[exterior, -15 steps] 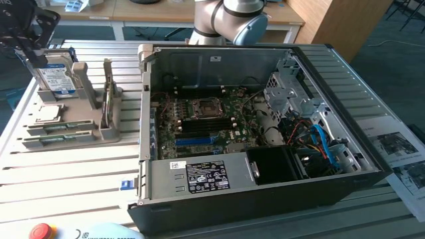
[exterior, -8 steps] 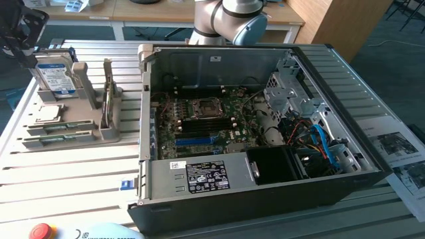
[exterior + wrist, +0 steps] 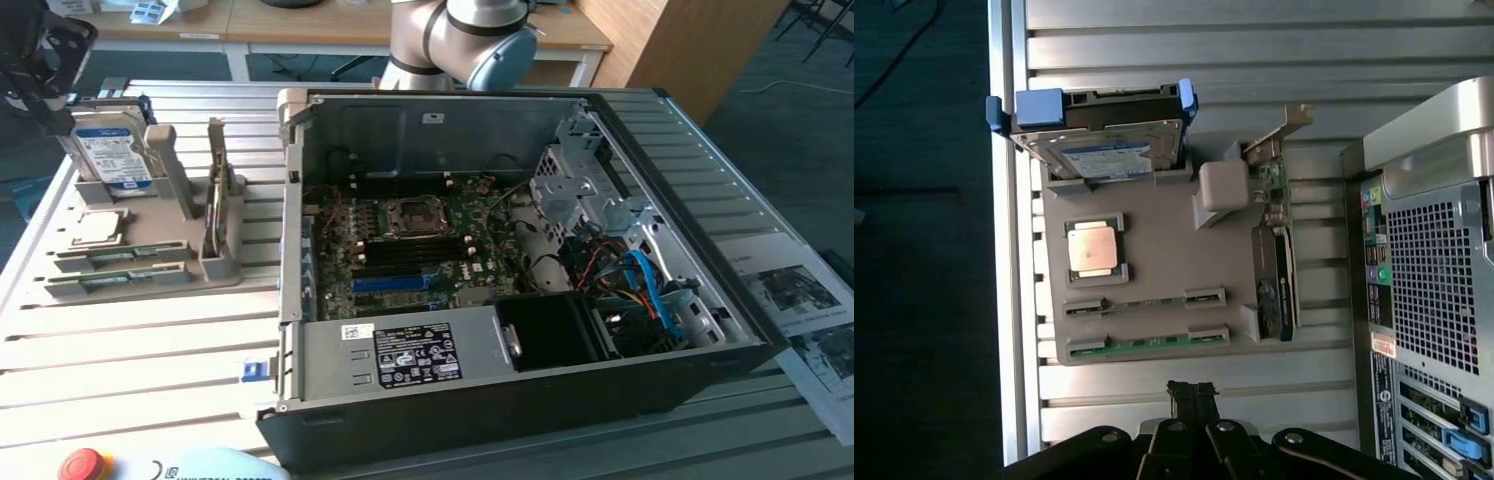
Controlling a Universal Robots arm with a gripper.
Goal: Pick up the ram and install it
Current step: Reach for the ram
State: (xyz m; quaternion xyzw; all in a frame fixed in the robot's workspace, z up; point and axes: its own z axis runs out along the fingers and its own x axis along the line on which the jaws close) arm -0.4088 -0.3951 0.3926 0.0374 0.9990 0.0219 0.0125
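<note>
The ram (image 3: 118, 280) is a thin green stick lying on edge in the front slot of a grey holder (image 3: 174, 262) at the exterior view's left, and a second green stick (image 3: 118, 257) sits in the slot behind it. In the wrist view the ram (image 3: 1146, 344) lies along the holder's edge nearest my gripper (image 3: 1191, 392). The gripper hangs above the slatted table a short way from that edge, its dark fingers shut together with nothing between them. The arm's joint (image 3: 470, 38) rises behind the open computer case (image 3: 534, 395).
The holder also carries a hard drive (image 3: 110, 152), a silver CPU (image 3: 96, 228) and an upright card (image 3: 220, 195). Inside the case the motherboard (image 3: 414, 240) lies exposed with dark memory slots (image 3: 400, 258). A red stop button (image 3: 83, 465) and papers (image 3: 801, 300) sit at the table's edges.
</note>
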